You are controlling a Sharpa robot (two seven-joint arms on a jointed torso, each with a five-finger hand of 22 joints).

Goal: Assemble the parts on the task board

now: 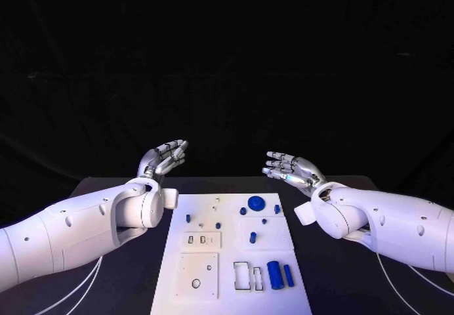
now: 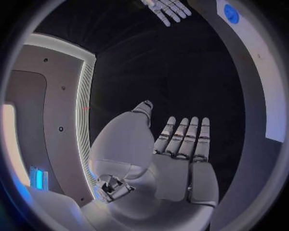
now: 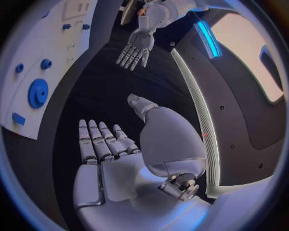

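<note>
- Head view: the task board (image 1: 233, 262) lies flat in the middle of the black table (image 1: 123, 275), a long white plate between the two arms.
- No brand, label or writing can be read on the board, the parts or the arms in any view.
- The left hand (image 1: 163, 157) is raised near the board's left edge, fingers straight and spread, holding nothing.
- The right hand (image 1: 291, 168) is raised likewise near the board's right edge, palm turned inward, fingers apart and empty.
- On the board's far end sits a round blue gear (image 1: 255, 201), with small blue pegs (image 1: 243, 211) around it.
- Near the board's near end a blue cylinder (image 1: 273, 274) lies beside a thinner blue bar (image 1: 287, 276), next to narrow rectangular slots (image 1: 242, 275).
- Two white square plates (image 1: 201, 241) lie on the board's left half.
- Left wrist view: the left hand's own palm and straight fingers (image 2: 190, 137) show against darkness, a detail the head view hides; the gear (image 2: 231, 14) appears at the board's edge, with the right hand (image 2: 167, 8) beyond.
- Right wrist view: the gear's toothed rim (image 3: 37, 93) is plain here, unlike from the head; the left hand (image 3: 136, 48) hangs open opposite, and the right hand's fingers (image 3: 99, 142) lie straight and side by side.
</note>
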